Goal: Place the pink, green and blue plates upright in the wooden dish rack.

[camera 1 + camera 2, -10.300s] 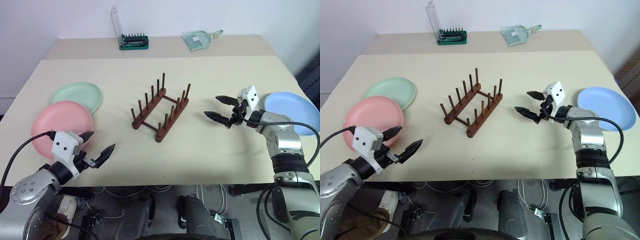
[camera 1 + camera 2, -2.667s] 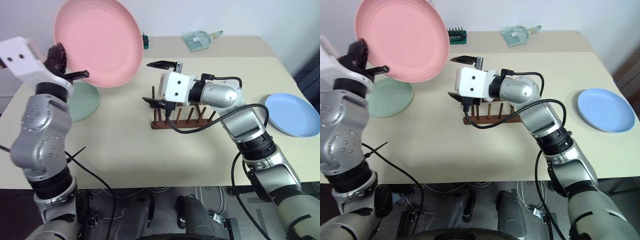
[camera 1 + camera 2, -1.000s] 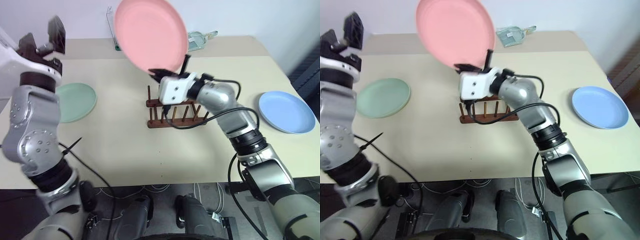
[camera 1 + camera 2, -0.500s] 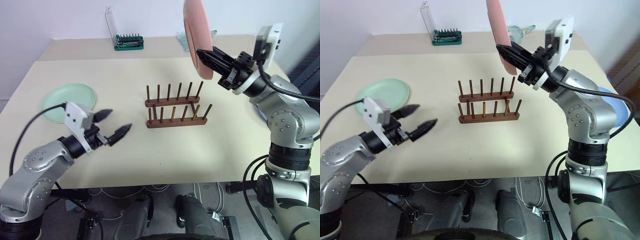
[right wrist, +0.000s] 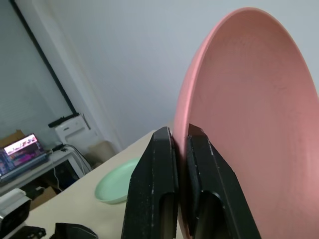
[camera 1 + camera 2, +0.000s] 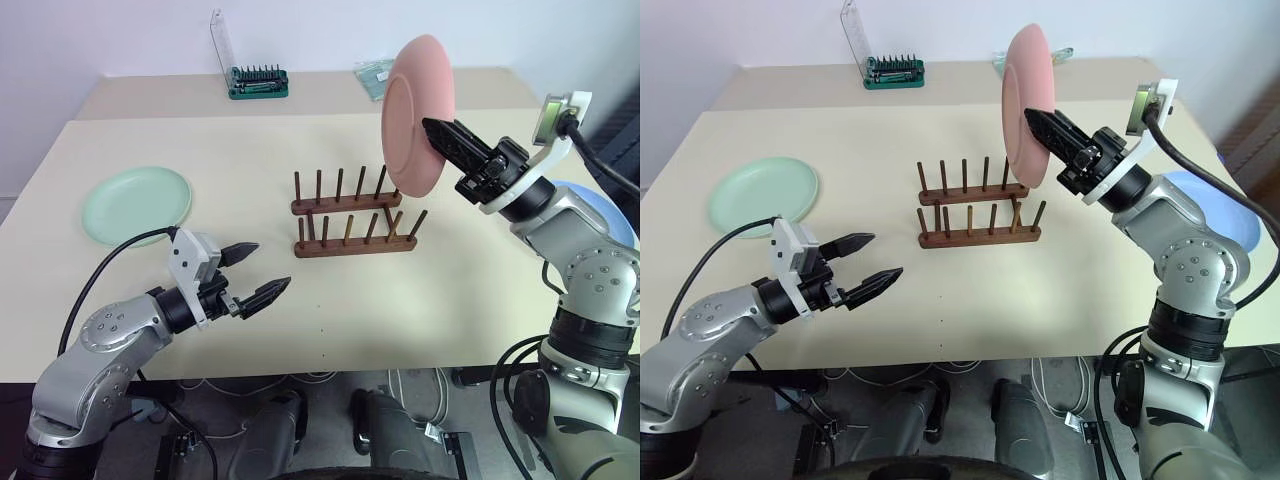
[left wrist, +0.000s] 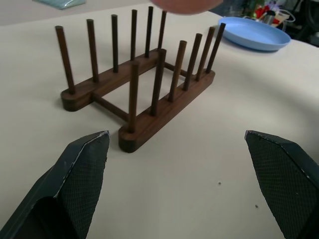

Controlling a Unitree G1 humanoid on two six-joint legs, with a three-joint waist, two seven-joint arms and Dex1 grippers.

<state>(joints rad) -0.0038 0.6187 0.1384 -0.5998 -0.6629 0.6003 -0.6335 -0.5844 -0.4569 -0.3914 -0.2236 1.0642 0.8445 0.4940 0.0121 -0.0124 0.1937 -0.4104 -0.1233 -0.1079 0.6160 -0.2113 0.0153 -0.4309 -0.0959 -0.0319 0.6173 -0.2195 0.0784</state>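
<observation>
Two hands work over the beige surface (image 6: 330, 300). Nearest, the left hand (image 6: 250, 275) hovers low with its fingers spread wide and empty, pointing toward the wooden dish rack (image 6: 352, 220), nothing between them. The rack's long axis runs side to side, its pegs bare. Above its right end, the right hand (image 6: 435, 133) pinches the rim of the pink plate (image 6: 415, 115), held upright on edge in the air. The green plate (image 6: 137, 203) lies flat at far left, the blue plate (image 7: 254, 33) flat at right. At the back edge stands a screwdriver bit case (image 6: 258, 82). The right wrist view shows a lit monitor (image 5: 21, 149) in the room beyond.
</observation>
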